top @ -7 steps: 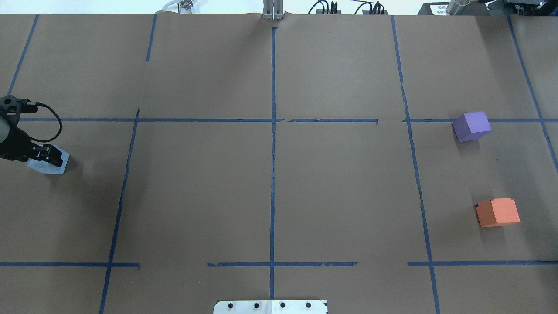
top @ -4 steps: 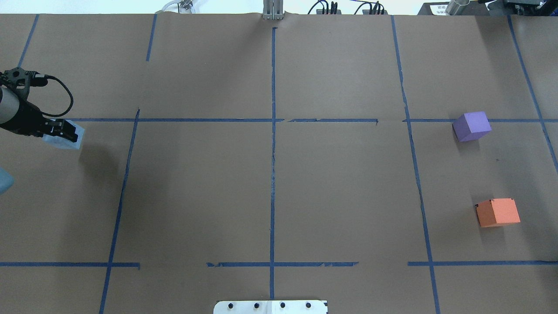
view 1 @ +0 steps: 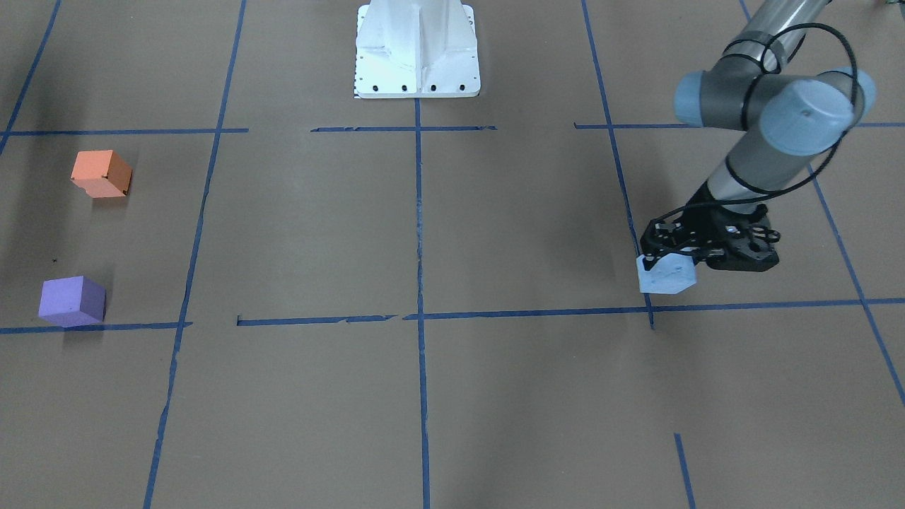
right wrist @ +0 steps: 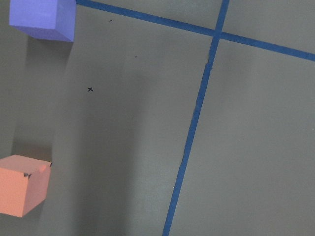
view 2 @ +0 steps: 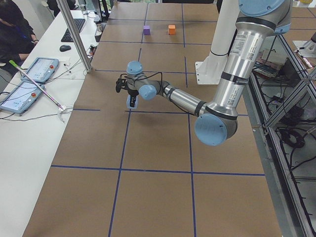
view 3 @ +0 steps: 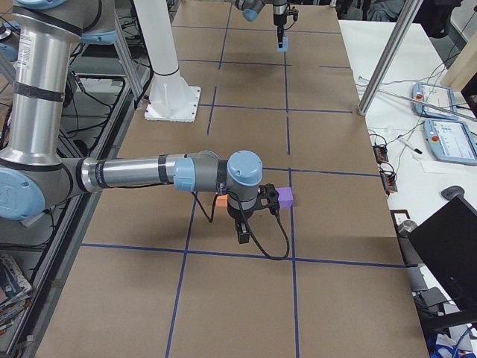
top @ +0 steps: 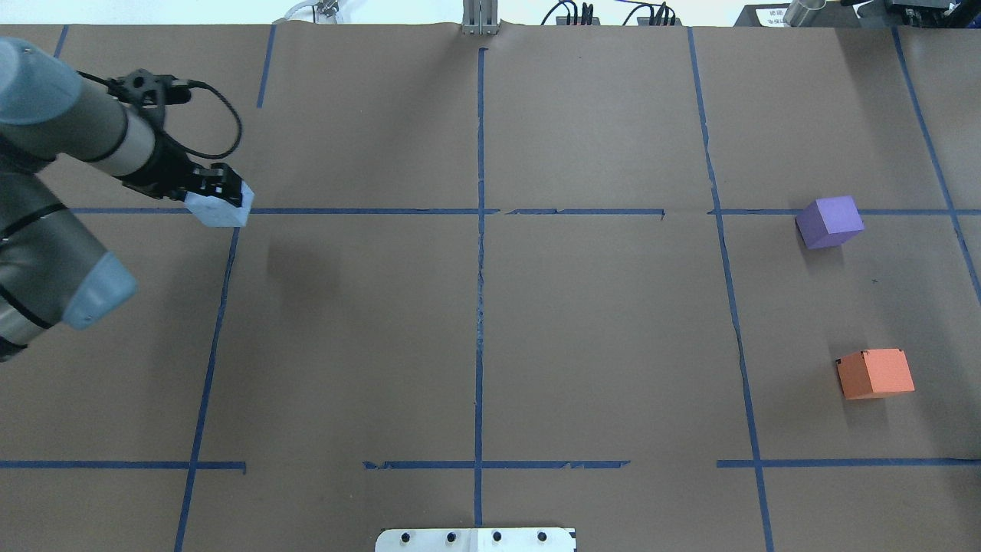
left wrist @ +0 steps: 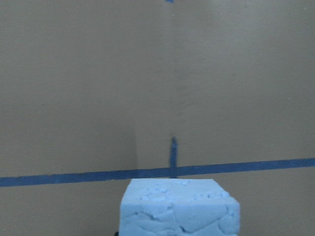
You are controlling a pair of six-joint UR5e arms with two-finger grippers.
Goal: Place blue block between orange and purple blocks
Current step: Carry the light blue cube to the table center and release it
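Observation:
My left gripper (top: 220,198) is shut on the pale blue block (top: 217,208) and holds it above the table at the left, over a crossing of blue tape lines. The block also shows in the front-facing view (view 1: 664,276) and fills the bottom of the left wrist view (left wrist: 179,207). The purple block (top: 829,221) and the orange block (top: 875,373) rest far to the right, apart, with bare paper between them. My right gripper (view 3: 242,230) shows only in the exterior right view, hanging above the table next to those two blocks; I cannot tell whether it is open or closed.
Brown paper with a grid of blue tape lines (top: 480,261) covers the table. The white robot base (view 1: 417,49) stands at the near middle edge. A side table with tablets (view 2: 29,79) and a metal pole (view 2: 74,34) lie beyond the far edge.
My left arm has carried the blue block away from the table's left edge, further from the robot and toward the middle. The purple and orange blocks have not moved.

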